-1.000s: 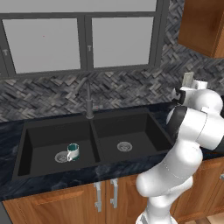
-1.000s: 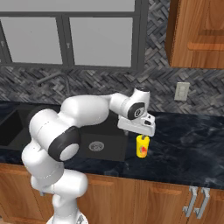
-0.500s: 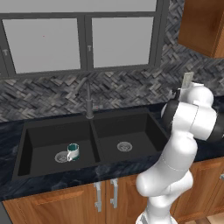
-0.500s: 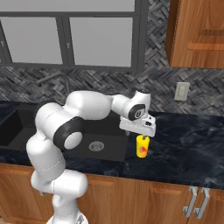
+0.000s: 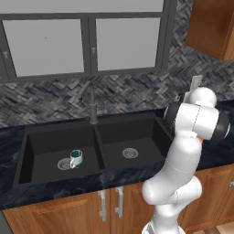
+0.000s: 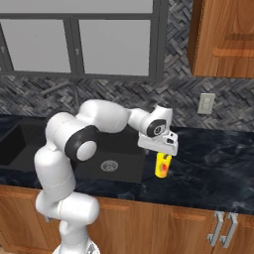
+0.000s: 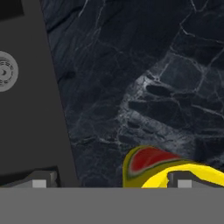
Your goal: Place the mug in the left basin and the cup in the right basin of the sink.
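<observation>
The cup is bright yellow, tapered and handleless, with a red mark on its side. It stands upright on the dark marbled worktop, just right of the sink, outside both basins. In the hand view the cup appears at the bottom edge, yellow with the red mark facing the camera. No legible writing shows on it.

The mug is white-grey with a teal inside and rim. It stands upright in the left basin, just beside the round steel drain. No label can be read on it.

The right basin is matte black with its own steel drain. The faucet rises behind the centre divider.

The end effector sits directly over the cup, pointing down. Its jaws stand spread wide and released; one finger lies at the cup, the other finger well to the side. The cup is not gripped.
</observation>
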Available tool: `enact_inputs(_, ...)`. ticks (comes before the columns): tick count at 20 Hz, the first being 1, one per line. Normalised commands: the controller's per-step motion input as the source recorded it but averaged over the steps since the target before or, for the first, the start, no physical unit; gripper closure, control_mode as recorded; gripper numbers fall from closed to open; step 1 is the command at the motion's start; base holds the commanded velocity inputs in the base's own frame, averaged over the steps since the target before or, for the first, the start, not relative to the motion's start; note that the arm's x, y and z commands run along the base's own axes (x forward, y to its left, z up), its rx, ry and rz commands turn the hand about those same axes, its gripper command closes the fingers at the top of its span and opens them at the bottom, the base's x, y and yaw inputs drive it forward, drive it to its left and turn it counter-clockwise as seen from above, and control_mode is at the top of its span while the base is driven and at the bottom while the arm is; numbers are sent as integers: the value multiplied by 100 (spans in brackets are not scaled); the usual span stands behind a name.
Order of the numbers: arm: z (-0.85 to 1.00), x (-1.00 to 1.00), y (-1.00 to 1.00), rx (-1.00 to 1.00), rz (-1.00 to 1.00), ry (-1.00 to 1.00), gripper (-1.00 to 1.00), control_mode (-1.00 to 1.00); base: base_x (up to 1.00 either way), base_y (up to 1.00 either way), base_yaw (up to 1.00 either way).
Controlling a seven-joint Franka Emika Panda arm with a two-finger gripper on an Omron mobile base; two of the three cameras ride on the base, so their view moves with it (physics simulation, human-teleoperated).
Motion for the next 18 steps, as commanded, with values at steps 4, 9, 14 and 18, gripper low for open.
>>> enact_inputs(4,-16,7,-3,0,0,0,-100,-100,0,0,0)
enact_inputs(9,-23,-11,0,0,0,0,-100,-100,0,0,0)
enact_inputs(14,-17,-18,0,0,0,-2,100,-100,0,0,0)
enact_inputs(18,-2,-20,19,0,0,-11,100,-100,0,0,0)
